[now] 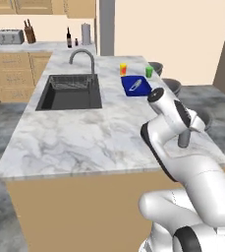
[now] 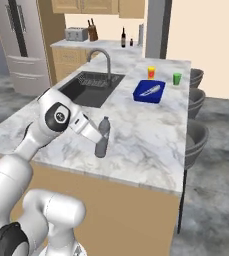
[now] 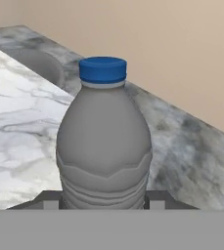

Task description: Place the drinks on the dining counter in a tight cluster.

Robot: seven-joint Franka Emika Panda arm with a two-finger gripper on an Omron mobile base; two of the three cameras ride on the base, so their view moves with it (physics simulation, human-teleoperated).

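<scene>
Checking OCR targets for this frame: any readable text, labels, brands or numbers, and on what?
None readable.
Grey bottle held in the pincer: plain body, blue cap, no print.
Wine bottle on the far counter: pale label, too small to read.
Small bottle beside it: too small to tell.
Blue tray: pale mark, not lettering.

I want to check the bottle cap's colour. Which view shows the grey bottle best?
The hand view: the grey bottle is close and upright with a blue cap. The right base view shows it small, held above the dining counter; the left base view shows just its lower part.
</scene>
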